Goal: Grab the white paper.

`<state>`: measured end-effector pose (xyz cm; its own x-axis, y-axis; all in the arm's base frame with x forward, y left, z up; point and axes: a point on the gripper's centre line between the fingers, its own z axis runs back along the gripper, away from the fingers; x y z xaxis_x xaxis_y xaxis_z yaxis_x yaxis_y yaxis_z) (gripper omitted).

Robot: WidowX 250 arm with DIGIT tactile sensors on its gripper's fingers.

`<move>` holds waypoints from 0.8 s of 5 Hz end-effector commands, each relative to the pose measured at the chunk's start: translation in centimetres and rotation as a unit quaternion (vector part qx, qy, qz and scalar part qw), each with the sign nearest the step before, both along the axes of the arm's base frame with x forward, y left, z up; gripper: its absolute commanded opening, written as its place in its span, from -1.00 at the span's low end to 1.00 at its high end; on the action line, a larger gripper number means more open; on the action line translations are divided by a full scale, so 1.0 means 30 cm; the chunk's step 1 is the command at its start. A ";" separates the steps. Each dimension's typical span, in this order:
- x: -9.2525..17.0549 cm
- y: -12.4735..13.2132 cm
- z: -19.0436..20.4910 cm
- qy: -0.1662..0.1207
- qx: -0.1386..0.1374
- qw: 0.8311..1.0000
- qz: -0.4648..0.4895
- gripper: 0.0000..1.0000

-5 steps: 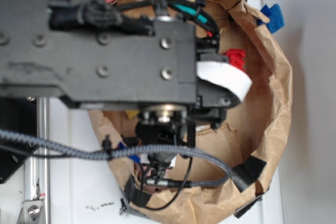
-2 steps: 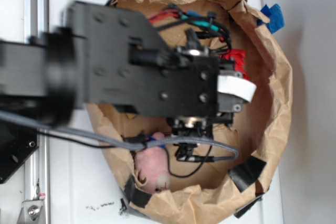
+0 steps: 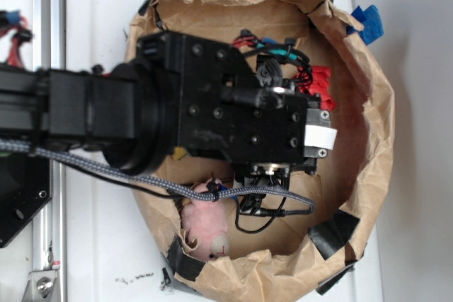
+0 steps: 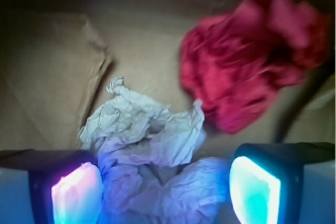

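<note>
The off-white, heavily creased wad of paper (image 4: 149,158) lies on the brown floor of the paper-lined basin, seen in the wrist view at about 6 o'clock of the frame, directly between the two glowing fingertip pads (image 4: 73,198) of the hand (image 4: 163,192). The hand stands open, its pads set either side of the wad's lower bulk with a little clearance on each flank; nothing is gripped. In judgement the wad is very light, soft and compressible, not slippery and in no way fragile; it will crush rather than resist, so the fingers should close across its thick lower lump, not on the thin flared edge reaching toward 11 o'clock, which would likely slip out or tear free. The crumpled red paper wad (image 4: 252,61) sits near, at about 1 o'clock from the white one, its lower edge just beside or perhaps touching the white paper's upper right corner; contact cannot be confirmed. It is the main hazard, since the right pad could catch it on closing. In the exterior view the black arm hides the white paper; the brown paper basin wall (image 3: 375,125) rings the work, the pink fuzzy toy (image 3: 205,221) lies at 7 o'clock, well apart, and the basin rests on the white desk (image 3: 99,5).
</note>
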<state>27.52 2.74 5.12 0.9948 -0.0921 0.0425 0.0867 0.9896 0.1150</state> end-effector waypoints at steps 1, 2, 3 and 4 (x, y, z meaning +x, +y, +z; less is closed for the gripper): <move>-0.001 0.030 -0.066 0.001 0.020 1.000 0.006 -1.00; 0.005 0.036 -0.053 -0.007 0.015 1.000 0.010 -1.00; 0.005 0.042 -0.048 -0.012 0.014 1.000 0.012 -1.00; 0.005 0.040 -0.013 -0.015 0.010 1.000 0.016 -1.00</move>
